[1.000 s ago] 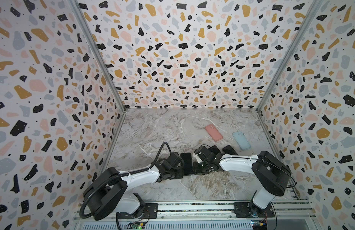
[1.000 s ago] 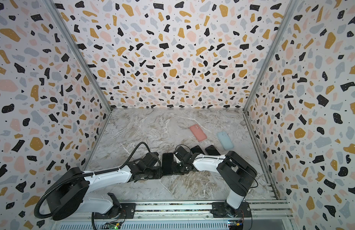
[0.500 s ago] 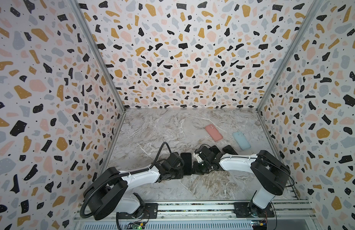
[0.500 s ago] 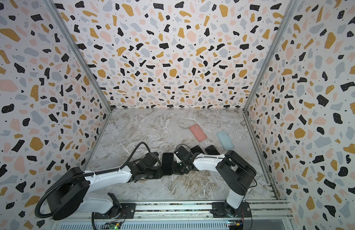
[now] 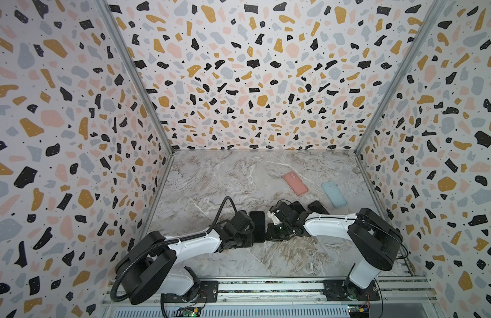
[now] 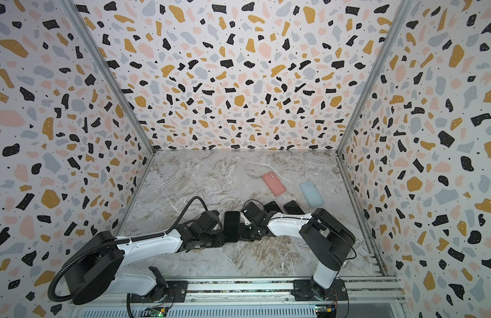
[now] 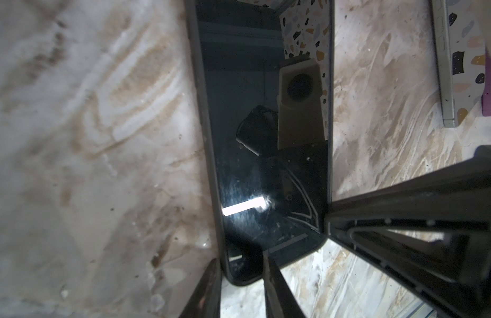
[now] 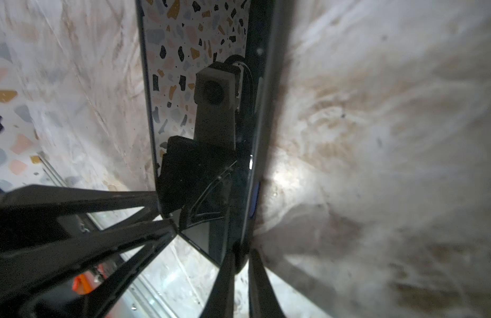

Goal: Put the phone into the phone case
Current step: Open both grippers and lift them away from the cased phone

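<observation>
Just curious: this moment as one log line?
phone: on table | left pincer: straddles a corner | right pincer: straddles another | grip: unclear

Black phone point(image 5: 257, 225) flat between left claw point(image 5: 249, 234) and right claw point(image 5: 272, 230); pink case point(image 5: 295, 183), blue case point(image 5: 334, 194) lie beyond.

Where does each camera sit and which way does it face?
Both top views: high at the front, looking down over the table; left arm, right arm, black phone between.
Left wrist: on left arm, facing black phone past left gripper.
Right wrist: on right arm, facing black phone past right gripper.
Shared: every view shows the black phone.
</observation>
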### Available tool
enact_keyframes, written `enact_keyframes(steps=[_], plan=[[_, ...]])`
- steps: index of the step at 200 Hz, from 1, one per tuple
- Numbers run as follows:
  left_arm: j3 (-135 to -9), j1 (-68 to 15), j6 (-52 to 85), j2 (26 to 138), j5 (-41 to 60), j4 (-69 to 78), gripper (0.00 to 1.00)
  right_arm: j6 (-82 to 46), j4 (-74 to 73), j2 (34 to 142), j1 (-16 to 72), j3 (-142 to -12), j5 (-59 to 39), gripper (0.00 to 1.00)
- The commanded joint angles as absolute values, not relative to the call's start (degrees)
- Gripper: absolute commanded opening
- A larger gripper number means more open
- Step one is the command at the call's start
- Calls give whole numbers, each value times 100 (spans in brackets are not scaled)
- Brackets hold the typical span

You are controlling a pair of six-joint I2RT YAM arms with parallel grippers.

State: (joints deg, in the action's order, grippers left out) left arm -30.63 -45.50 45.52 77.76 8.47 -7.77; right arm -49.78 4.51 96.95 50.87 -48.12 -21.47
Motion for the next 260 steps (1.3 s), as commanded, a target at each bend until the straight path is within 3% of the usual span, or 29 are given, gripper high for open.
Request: enact_keyframes(steps=[1, 31, 53, 125, 156, 166, 174, 260], plan=[[-3278, -4559, 4443, 7707, 581, -1321, 37, -4922, 689, 9180, 5141, -4803, -1753, 20], [-3956, -4570, 4359, 7721, -21, -2021, 53, -4665, 698, 8617, 5107, -4710, -1197, 32], [-4307, -4580, 4467, 7930, -416, -2225, 57, -4055, 716, 8270, 5072, -4591, -534, 42], [-5509, -4932, 4624, 9065, -1055, -2772, 66, -2694, 241, 7322, 4790, -3923, 176, 56], [-5750, -4991, 4658, 9325, -1116, -2907, 74, -2569, 51, 6881, 4737, -3507, 287, 82], [-5812, -5023, 4684, 9385, -1125, -2934, 77, -2558, -28, 6725, 4737, -3378, 344, 100], [-5858, -5052, 4702, 9433, -1125, -2952, 81, -2560, -47, 6641, 4731, -3318, 427, 99], [-6367, -5198, 4798, 10120, -1258, -3319, 86, -2669, 99, 6531, 4562, -3131, 611, 99]])
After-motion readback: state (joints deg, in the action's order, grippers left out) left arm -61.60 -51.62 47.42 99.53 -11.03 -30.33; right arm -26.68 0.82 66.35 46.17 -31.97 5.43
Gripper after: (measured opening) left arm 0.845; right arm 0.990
